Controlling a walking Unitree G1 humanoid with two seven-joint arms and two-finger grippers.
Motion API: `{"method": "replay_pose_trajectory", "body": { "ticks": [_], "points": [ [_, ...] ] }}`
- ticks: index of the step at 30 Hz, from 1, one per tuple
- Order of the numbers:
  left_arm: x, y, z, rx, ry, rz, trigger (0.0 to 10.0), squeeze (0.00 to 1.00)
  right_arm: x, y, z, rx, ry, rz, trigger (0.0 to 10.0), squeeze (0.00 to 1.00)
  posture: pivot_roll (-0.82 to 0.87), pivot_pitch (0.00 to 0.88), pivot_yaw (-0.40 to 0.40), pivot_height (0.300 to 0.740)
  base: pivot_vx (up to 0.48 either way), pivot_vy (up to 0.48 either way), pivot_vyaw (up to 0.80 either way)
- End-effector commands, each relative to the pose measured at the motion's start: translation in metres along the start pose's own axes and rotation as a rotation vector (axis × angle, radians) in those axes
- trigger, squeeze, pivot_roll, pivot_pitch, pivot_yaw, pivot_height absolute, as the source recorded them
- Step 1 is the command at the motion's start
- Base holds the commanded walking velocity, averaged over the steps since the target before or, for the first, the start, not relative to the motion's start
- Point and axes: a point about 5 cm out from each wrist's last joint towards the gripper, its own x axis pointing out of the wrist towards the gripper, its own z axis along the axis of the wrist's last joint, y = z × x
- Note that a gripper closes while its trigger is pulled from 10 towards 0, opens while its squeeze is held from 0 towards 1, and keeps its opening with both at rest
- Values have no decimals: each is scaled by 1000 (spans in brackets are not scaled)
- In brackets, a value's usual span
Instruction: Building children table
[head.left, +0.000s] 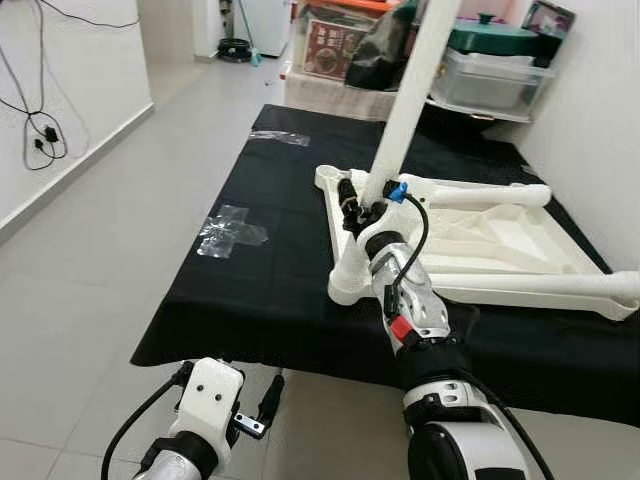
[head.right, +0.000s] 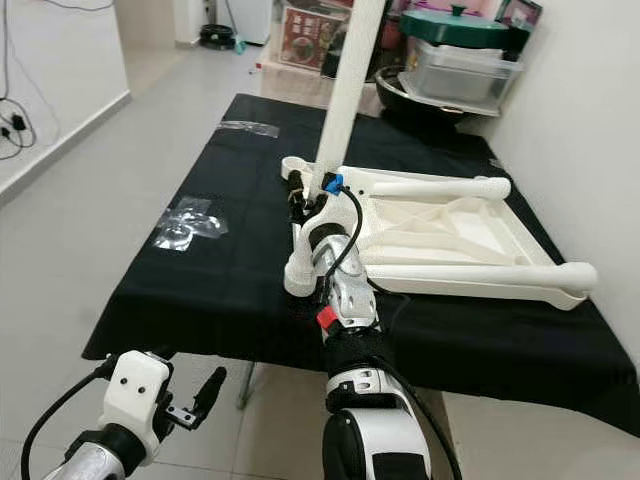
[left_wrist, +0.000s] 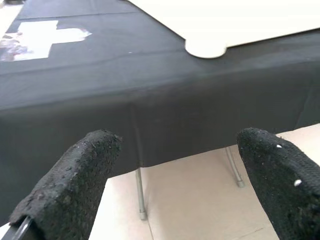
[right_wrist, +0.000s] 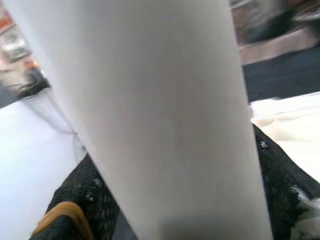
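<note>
An upturned white children's tabletop (head.left: 520, 240) lies on a black-clothed table (head.left: 260, 290). Two white legs rest flat across it, one at the far side (head.left: 480, 193) and one at the near side (head.left: 540, 285). A third white leg (head.left: 410, 100) stands upright at the tabletop's near left corner. My right gripper (head.left: 358, 205) is shut on that leg low down; in the right wrist view the leg (right_wrist: 150, 110) sits between the black fingers (right_wrist: 90, 195). My left gripper (left_wrist: 185, 150) hangs open below the table's front edge (head.left: 265, 400), holding nothing.
Clear tape patches (head.left: 230, 230) stick to the cloth left of the tabletop. Storage boxes and a green pot (head.left: 490, 60) crowd the far end. A wall runs close along the right. Cables (head.left: 40, 130) hang on the left wall above tiled floor.
</note>
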Motion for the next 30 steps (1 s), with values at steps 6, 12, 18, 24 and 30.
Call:
{"method": "replay_pose_trajectory", "body": {
  "ticks": [6,12,18,24,30],
  "points": [
    [1,-3,-3,-4,4,0,10000,0,-1,-3,9,-32,169,422,10000,0,149,31,-152,740,0,0,0],
    [1,-4,-3,-8,0,6,10000,0,-6,9,7,-81,268,721,10000,0,156,33,-162,740,0,0,0],
    [1,-4,-2,-10,-2,13,10000,0,-9,21,1,-130,366,931,10000,0,161,36,-167,740,0,0,0],
    [0,-5,-2,-9,-2,16,10000,0,-4,28,3,-134,367,994,0,0,169,37,-172,740,0,0,0],
    [-1,-4,-2,-4,-2,15,10000,0,5,27,3,-168,308,801,0,0,163,37,-164,740,0,0,0]
  ]
}}
